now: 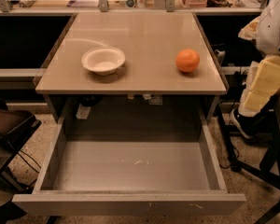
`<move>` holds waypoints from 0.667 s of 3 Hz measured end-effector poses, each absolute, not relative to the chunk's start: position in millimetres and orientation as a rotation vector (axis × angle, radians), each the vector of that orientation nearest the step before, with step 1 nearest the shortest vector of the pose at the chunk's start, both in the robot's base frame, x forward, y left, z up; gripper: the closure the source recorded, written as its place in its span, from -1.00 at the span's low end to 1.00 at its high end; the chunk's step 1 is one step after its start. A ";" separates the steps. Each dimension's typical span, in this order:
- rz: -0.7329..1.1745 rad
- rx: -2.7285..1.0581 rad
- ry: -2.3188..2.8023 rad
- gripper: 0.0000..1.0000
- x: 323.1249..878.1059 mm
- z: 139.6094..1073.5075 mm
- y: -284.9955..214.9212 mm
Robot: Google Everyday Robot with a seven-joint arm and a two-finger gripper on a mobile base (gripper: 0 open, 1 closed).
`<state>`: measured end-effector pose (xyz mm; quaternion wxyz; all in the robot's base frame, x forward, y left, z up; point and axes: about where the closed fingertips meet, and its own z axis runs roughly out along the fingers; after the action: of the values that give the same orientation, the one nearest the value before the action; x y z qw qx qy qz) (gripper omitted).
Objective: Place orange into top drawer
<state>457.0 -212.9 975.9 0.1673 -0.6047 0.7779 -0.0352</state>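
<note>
Plainly one orange [187, 60], one bowl [103, 60], one open top drawer [130, 167] — gripper [266, 84] perhaps far right, state unclear.

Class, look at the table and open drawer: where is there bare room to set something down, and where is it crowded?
The drawer floor is bare wall to wall. On the tabletop, free patches lie between bowl and orange, and behind both up to the back edge. Crowded: only the shelf beyond. The tool hangs off the table's right side.

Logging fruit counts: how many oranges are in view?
1: the orange, right side of the tabletop, outside the open top drawer. None looks hidden. The gripper hangs at the right edge.
</note>
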 end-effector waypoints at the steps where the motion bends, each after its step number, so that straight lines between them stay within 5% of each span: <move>1: -0.028 -1.697 2.153 -1.00 507.2 964.5 -201.7; 2: -0.030 -1.697 2.152 -1.00 506.4 965.1 -201.6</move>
<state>506.4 -201.6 965.1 0.1989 -0.6068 0.7695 -0.0106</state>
